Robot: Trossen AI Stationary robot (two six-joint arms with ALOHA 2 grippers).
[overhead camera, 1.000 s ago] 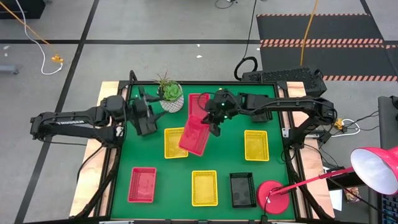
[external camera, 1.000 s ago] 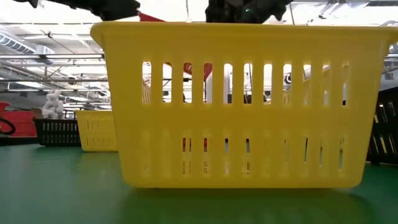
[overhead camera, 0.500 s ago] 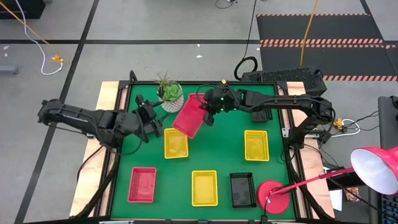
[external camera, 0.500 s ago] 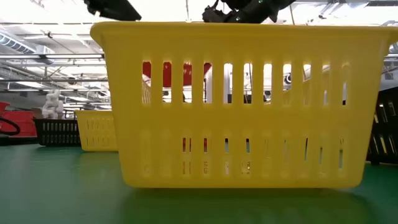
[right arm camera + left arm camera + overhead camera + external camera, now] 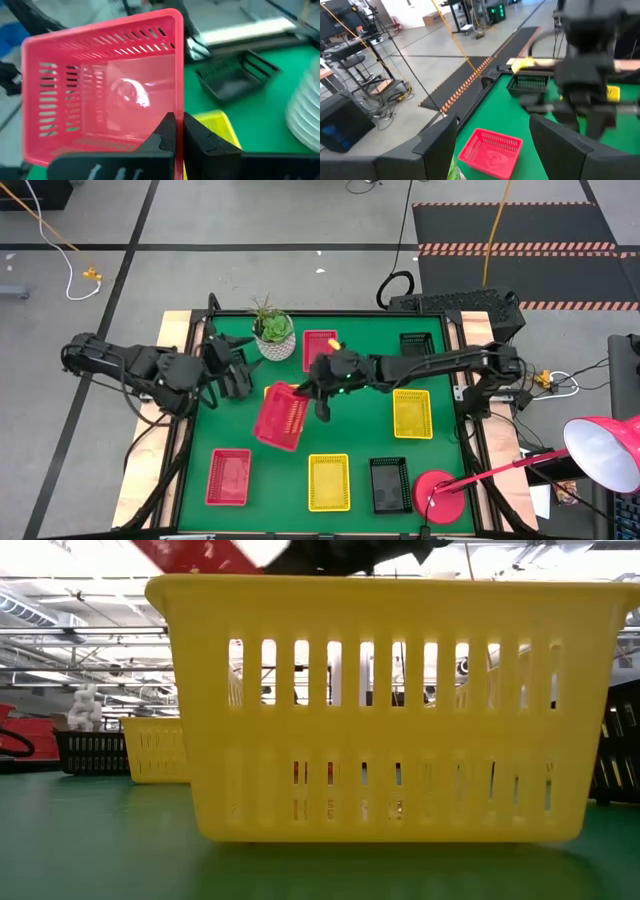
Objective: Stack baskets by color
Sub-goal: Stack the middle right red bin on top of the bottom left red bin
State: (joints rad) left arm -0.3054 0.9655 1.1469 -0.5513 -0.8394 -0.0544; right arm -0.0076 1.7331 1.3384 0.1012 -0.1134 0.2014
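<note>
Green felt runs under everything — baskets lie scattered on it, a plant pot [image 5: 274,338] at the far edge. My right gripper [image 5: 322,392] is pinched tight on the rim of a red basket [image 5: 281,417], and the change is plain: a moment ago I held it tilted up near the pot, beside the far red basket [image 5: 320,349]; now I have swung it out toward the table's middle, where it hangs slanted above the yellow basket [image 5: 283,408] and hides most of it. In my right wrist view the red basket [image 5: 105,85] fills the frame, the wall nipped between my fingers [image 5: 165,132].

My left gripper [image 5: 236,380] has stayed on its own side, jaws wide and holding nothing.

I judge this as carrying red toward red — the near-left red basket [image 5: 229,476] looks the likely target. Nothing is stacked yet; the yellows and blacks still sit apart.
</note>
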